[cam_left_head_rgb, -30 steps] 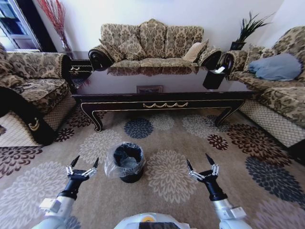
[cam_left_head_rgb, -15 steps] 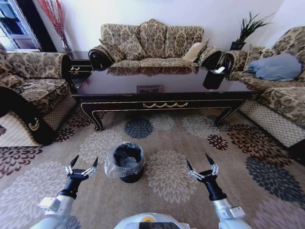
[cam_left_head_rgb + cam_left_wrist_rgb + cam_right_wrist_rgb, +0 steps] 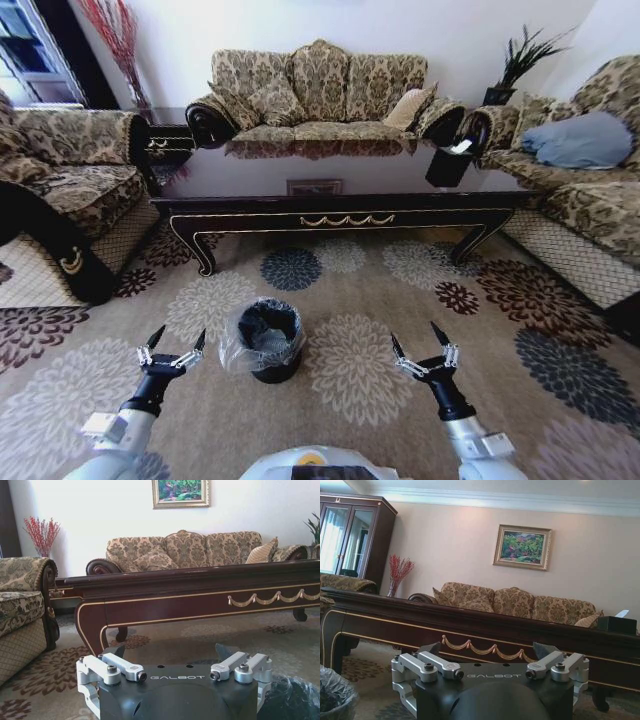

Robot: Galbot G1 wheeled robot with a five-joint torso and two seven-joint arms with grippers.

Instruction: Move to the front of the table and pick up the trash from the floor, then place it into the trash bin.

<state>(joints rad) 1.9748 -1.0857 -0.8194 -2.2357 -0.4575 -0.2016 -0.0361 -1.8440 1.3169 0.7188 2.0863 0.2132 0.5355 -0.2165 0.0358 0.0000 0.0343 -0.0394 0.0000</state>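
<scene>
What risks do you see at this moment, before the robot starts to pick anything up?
The trash bin stands on the floor close to the open left gripper, so a sweep of that arm might tip it. No trash is clearly visible on the patterned carpet, so detection may fail. The open right gripper faces the table; driving forward may strike it.

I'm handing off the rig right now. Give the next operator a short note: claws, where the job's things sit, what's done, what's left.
Left claw: open, empty, held low over the floor, to the left of the trash bin.
Right claw: open, empty, held low to the right of the bin.
The lined bin stands on the carpet between the arms; the table is straight ahead, past it.
Done: robot faces the table front.
Left: no trash can be made out on the carpet; find it, pick it up and bin it.
</scene>
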